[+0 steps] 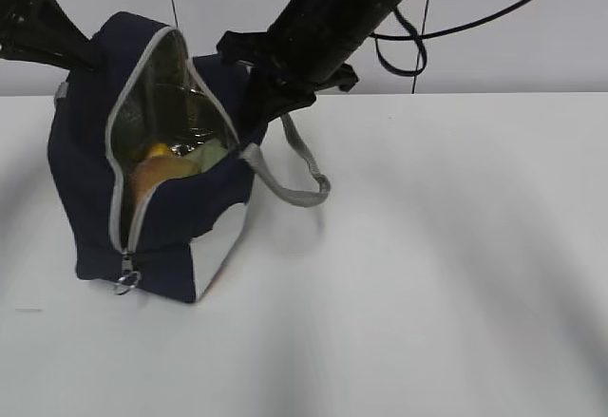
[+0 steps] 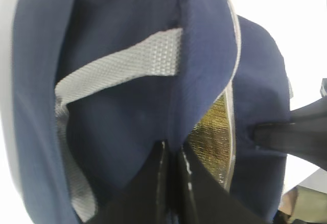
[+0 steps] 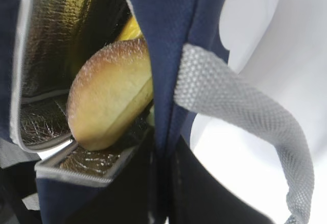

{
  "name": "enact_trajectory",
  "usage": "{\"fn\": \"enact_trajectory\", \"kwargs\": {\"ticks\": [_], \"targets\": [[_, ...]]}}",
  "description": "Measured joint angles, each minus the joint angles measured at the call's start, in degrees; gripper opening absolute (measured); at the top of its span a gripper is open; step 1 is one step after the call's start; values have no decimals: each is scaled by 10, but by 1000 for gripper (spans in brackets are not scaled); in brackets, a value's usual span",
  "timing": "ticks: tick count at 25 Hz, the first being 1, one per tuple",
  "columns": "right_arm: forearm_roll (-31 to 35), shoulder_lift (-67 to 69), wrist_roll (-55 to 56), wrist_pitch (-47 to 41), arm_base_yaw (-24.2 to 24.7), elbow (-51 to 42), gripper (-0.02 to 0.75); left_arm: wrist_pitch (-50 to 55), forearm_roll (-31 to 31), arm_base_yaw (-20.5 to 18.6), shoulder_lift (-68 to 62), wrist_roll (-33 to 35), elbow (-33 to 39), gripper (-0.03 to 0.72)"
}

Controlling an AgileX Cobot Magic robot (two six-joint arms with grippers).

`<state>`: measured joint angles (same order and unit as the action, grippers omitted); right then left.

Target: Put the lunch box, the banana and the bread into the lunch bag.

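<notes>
The navy lunch bag [image 1: 180, 217] stands open on the left of the table, foil lining showing. Inside it lies the golden-brown bread [image 1: 157, 175], with the yellow banana [image 1: 160, 151] behind it and a pale green patch of the lunch box [image 1: 214, 155] beside it. In the right wrist view the bread [image 3: 110, 96] fills the opening and a bit of banana [image 3: 130, 30] shows above. My left gripper [image 2: 172, 150] is shut on the bag's navy rim. My right gripper [image 3: 166, 150] is shut on the opposite side wall of the bag [image 3: 168, 40].
A grey webbing handle [image 1: 299, 175] sticks out from the bag's right side above the white table [image 1: 427, 274]. The zipper's ring pull [image 1: 126, 282] hangs at the bag's front bottom. My right arm [image 1: 332, 18] comes in from the top right to the bag's right side; the left arm [image 1: 38, 28] comes in at the top left.
</notes>
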<state>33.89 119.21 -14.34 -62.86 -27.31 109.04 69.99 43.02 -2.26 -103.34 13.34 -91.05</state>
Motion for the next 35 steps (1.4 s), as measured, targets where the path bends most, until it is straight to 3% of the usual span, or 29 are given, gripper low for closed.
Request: {"fn": "enact_trajectory", "kwargs": {"ticks": [4,13,35], "targets": [[-30,-41,1,-39,22,0,6,0,25,18,1,1,0,-13],[-82,-98,9,-94,76,0,6,-50,58,131,12,1,0,-13],[-85,-31,12,-3,76,0,6,-164,91,138,-55,11,0,-13]]}}
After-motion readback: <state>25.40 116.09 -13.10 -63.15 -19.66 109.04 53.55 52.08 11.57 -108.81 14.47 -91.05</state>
